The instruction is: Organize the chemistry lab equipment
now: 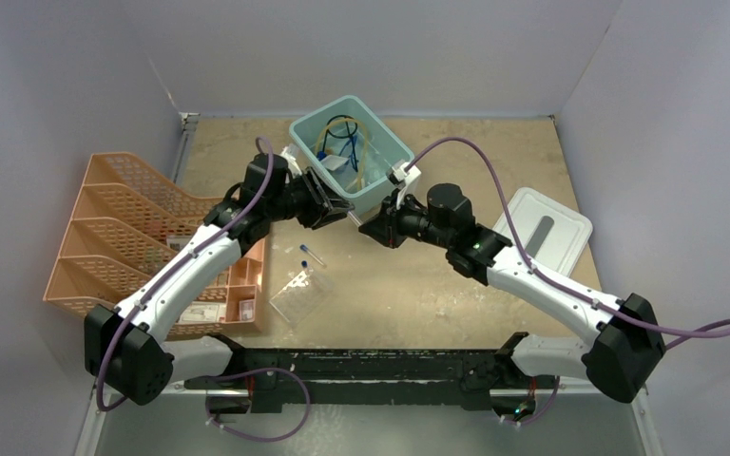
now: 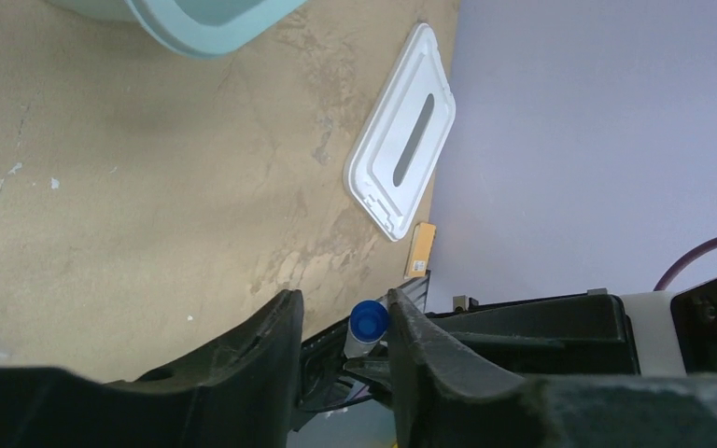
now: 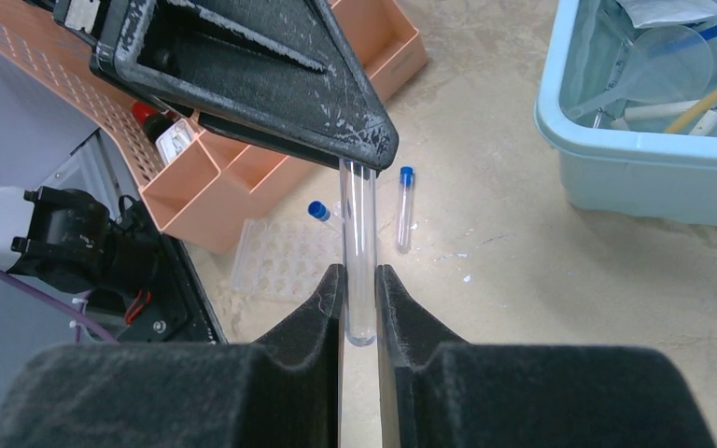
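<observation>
A clear blue-capped tube (image 3: pixel 358 252) hangs in the air between both grippers, in front of the teal bin (image 1: pixel 304 128). My right gripper (image 3: pixel 358 280) is shut on its rounded bottom end. My left gripper (image 2: pixel 345 317) straddles the blue cap (image 2: pixel 369 319); the cap touches one finger, and a gap shows on the other side. In the top view the left gripper (image 1: pixel 337 207) and right gripper (image 1: pixel 373 226) face each other. Another capped tube (image 3: pixel 404 210) lies on the table beside the clear rack (image 3: pixel 285 261), where a further blue cap (image 3: pixel 318 211) shows.
The teal bin (image 3: pixel 635 159) holds amber tubing, blue tubing and other pieces. Its pale lid (image 1: pixel 544 228) lies at the right. The orange mesh organizer (image 1: pixel 124 218) with its front tray (image 3: pixel 271 177) stands at the left.
</observation>
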